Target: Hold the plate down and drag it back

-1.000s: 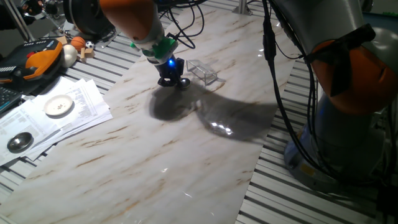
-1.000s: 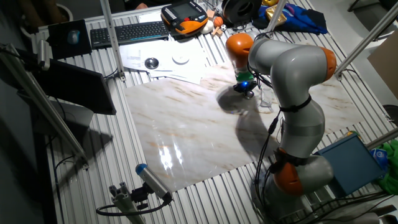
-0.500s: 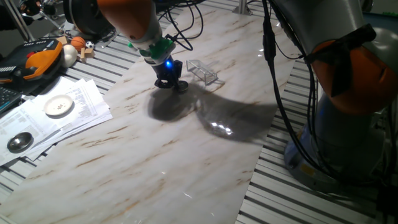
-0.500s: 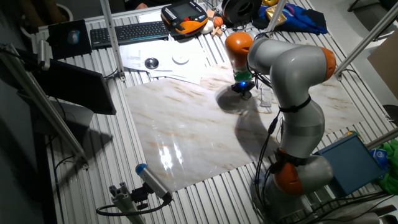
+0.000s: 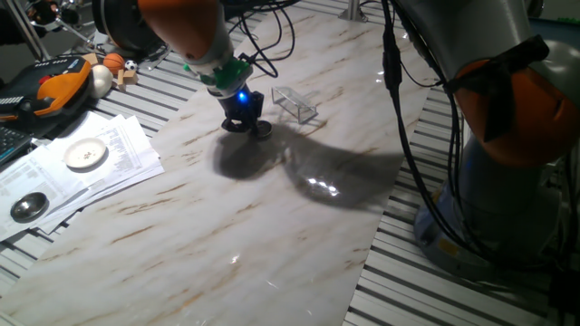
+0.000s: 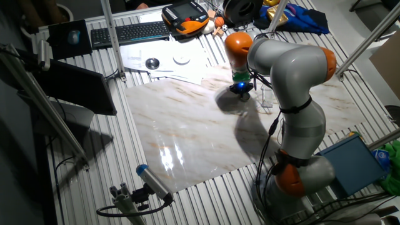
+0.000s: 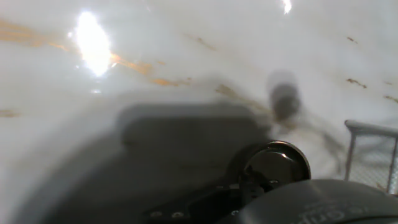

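1. The tabletop (image 5: 227, 226) is a marble-patterned slab, white with rusty veins, polished and glossy enough to throw back lamp glare.
2. The plate (image 7: 277, 167) is dark metal, smooth, with a shiny mirror-like rim.
3. The stand (image 5: 295, 104) is clear plastic, see-through and glossy.
4. The gripper (image 5: 243, 118) is matt black, seemingly plastic.
5. The arm (image 6: 294, 62) has smooth grey and orange shells with a soft sheen.
6. The sheets (image 5: 109, 167) are matt white printed paper.
7. The bench (image 6: 119, 125) around the slab is ribbed bare metal.
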`<state>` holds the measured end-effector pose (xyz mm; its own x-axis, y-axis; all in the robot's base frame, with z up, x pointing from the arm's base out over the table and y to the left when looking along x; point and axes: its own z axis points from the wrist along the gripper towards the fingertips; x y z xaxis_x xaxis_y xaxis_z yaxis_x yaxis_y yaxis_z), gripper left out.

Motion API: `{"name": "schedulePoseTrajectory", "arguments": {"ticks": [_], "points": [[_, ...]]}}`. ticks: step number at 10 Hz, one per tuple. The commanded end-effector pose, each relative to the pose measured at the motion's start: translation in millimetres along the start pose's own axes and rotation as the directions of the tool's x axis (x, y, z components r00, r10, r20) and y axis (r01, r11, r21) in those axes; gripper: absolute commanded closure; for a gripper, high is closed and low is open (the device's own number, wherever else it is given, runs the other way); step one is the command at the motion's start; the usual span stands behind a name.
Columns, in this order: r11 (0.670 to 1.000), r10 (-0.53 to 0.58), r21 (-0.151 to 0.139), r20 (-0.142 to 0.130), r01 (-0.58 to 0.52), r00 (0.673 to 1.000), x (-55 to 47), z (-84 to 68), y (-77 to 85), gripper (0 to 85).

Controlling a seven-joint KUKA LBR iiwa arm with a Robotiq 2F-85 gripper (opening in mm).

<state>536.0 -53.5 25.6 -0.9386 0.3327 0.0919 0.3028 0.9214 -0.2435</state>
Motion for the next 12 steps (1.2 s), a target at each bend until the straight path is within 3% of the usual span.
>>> {"name": "schedulePoseTrajectory", "arguments": {"ticks": [1, 4, 8, 12], "points": [[1.0, 0.009, -0.004, -0.003, -0.009, 1.0, 1.3, -1.6, 3.3, 85.0], [0.999, 0.034, -0.012, -0.022, -0.034, 0.999, 4.9, -7.0, 15.1, 85.0], [0.999, 0.044, -0.023, -0.027, -0.045, 0.999, 5.9, -7.9, 18.2, 85.0], [0.999, 0.029, 0.013, -0.025, -0.029, 0.999, 3.4, -8.0, 15.6, 85.0]]}}
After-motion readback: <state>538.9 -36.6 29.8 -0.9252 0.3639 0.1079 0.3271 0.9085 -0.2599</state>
